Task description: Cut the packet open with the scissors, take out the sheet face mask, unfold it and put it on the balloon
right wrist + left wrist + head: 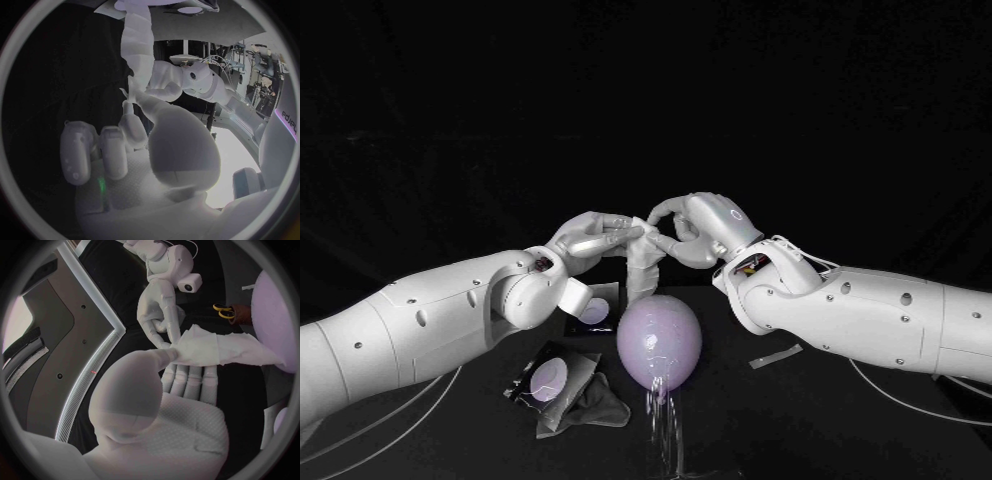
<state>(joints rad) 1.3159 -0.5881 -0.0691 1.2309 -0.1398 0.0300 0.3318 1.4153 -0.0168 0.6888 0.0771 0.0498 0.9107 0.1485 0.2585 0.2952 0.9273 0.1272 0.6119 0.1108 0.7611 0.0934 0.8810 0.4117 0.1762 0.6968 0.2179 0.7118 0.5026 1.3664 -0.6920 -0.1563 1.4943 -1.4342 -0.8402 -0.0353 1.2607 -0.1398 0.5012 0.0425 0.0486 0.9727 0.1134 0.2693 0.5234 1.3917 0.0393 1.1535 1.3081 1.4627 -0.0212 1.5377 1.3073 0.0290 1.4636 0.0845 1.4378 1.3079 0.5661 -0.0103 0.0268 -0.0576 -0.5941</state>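
Observation:
Both hands meet above the table's middle in the head view. My left hand [596, 240] and my right hand [704, 225] each pinch the top of the white sheet mask [643, 270]. It hangs folded and narrow, its lower end reaching the top of the pale lilac balloon [661, 340]. In the left wrist view my left hand [169, 405] grips the mask [219, 350] under its thumb, my right hand [159, 310] pinches its edge, and the balloon [278, 320] is beside them. In the right wrist view my right hand [125, 150] faces the left hand [172, 82].
The opened dark packet [557, 380] lies front left of the balloon, with a crumpled grey piece [596, 405] beside it. Another dark piece [596, 305] lies behind it. A cut strip [776, 356] lies right of the balloon. Yellow-handled scissors [224, 311] rest on the table.

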